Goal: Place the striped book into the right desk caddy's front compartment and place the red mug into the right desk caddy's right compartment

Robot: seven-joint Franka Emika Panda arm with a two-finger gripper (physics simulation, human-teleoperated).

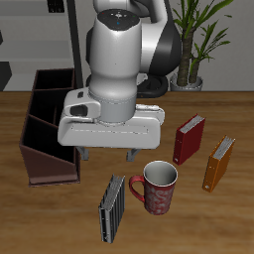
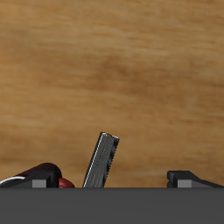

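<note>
Fingers [image 1: 87, 156] spread wide, holding nothing, hovering above the striped book. Nearest us, low in the exterior frame, the book [image 1: 112, 208] stands upright just beside the mug [image 1: 156, 187]. Above, the gripper [image 1: 110, 155]; farther back at left, the caddy [image 1: 50, 129]. We judge that closing on the book so near the mug could nudge or tip either one

From the outside camera my arm covers part of the right desk caddy [image 1: 45, 129], so I can't see all its sections. The gripper [image 1: 117, 154] fingers show only as stubs. On the wrist camera the red mug [image 2: 64, 183] is just a sliver, and the striped book [image 2: 102, 161] is cut off below
</note>
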